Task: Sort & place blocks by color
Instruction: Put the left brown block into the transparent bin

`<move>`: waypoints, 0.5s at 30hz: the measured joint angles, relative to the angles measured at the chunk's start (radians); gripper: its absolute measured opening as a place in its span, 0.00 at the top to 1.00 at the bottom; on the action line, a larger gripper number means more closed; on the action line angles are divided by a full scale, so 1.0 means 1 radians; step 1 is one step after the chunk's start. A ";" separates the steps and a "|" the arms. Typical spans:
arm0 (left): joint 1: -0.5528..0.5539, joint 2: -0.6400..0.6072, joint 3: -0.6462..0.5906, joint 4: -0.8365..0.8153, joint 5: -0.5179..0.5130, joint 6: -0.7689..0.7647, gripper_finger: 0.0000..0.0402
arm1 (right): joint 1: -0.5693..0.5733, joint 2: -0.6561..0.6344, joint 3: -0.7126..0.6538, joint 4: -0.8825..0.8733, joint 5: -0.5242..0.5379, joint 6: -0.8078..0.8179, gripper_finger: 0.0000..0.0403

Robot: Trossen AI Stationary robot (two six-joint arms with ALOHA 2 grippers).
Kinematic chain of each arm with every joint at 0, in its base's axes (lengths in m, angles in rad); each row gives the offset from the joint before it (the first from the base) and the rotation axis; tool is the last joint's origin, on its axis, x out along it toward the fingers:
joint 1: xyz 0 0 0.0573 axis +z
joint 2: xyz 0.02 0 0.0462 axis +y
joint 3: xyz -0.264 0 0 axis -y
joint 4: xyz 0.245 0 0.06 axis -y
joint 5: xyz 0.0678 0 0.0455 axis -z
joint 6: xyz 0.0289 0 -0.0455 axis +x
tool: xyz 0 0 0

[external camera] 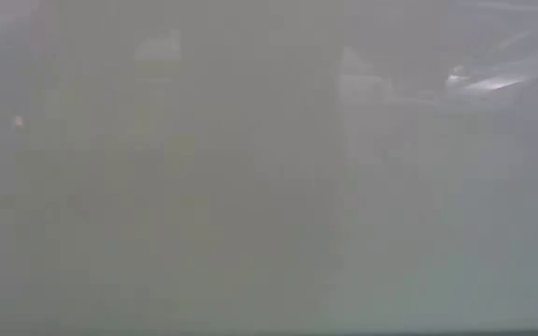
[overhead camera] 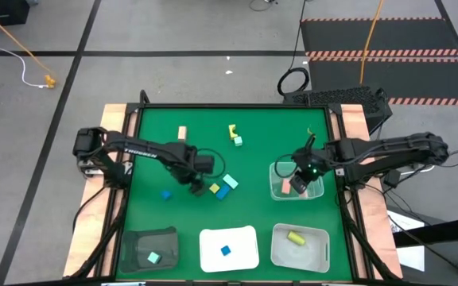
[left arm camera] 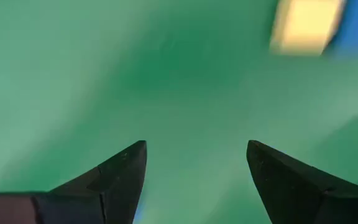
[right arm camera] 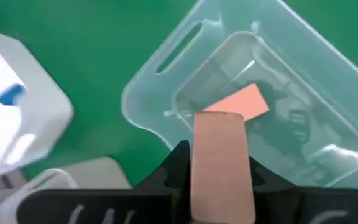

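Two jobs in hand at once. Right gripper (right arm camera: 219, 180), jaws clamped on a tan wooden bar (right arm camera: 221, 163), poised over the clear plastic bin (overhead camera: 277, 191) already holding one pink block (right arm camera: 244, 102); next, lower and release. Left gripper (overhead camera: 195, 187), jaws partly apart and empty, low on the green surface (overhead camera: 261, 135) beside the small yellow cube (overhead camera: 215, 188); next, centre on it and close.

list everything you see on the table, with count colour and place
green mat: one, covers the table
loose blocks: tan bar far left; yellow and mint far middle; blue, yellow and light blue near middle
dark tray: one, near left, mint block inside
white tray: one, near middle, blue block inside
clear bin: one, near right, yellow block inside
clear bin: one, right, pink block inside
left gripper: jaws apart, empty, over the mat
right gripper: jaws shut on a tan bar, above the right bin
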 joint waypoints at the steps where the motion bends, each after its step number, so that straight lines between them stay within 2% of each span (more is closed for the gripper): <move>1: -0.017 0.000 0.000 -0.046 0.000 0.022 0.31 | 0.009 0.000 -0.010 0.002 0.018 -0.004 0.90; 7: -0.107 0.000 0.000 -0.240 -0.003 0.042 0.32 | 0.028 -0.001 -0.065 0.009 0.071 -0.008 0.75; 15: -0.218 0.000 -0.003 -0.259 -0.012 -0.008 0.32 | 0.029 -0.001 -0.152 0.031 0.068 -0.063 0.59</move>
